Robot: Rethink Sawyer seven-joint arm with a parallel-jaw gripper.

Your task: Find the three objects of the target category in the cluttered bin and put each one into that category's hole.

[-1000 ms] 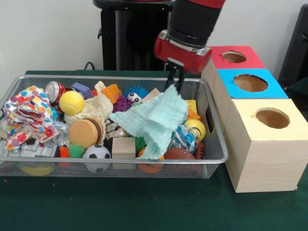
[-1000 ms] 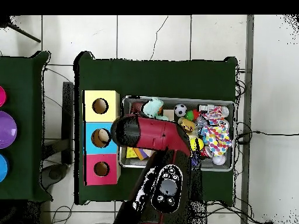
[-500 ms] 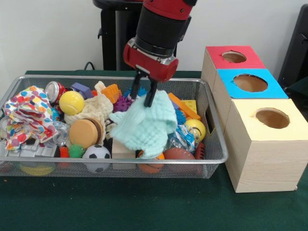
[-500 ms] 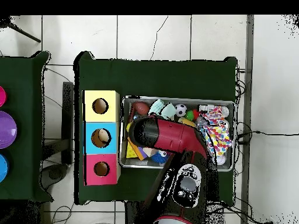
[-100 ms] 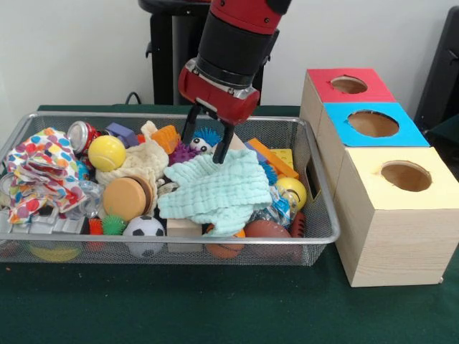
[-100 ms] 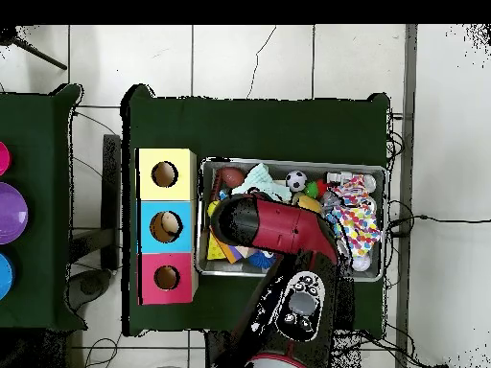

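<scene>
A red and black robot arm point(image 5: 237, 36) comes down from above, leaning slightly toward the left of the front view. Its red wrist block ends in a claw point(image 5: 206, 147) pointing downward, with two thin black fingers point(image 5: 193, 127) spread apart and nothing held between them. From overhead, the arm point(image 6: 273, 225) hides the claw.

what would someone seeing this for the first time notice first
The big red and black arm coming down over the middle of the wire bin, its open gripper just above a pale mint cloth spread over the toy clutter. Next, the row of three wooden boxes beside the bin, topped red, blue and yellow, each with a round hole.
</scene>
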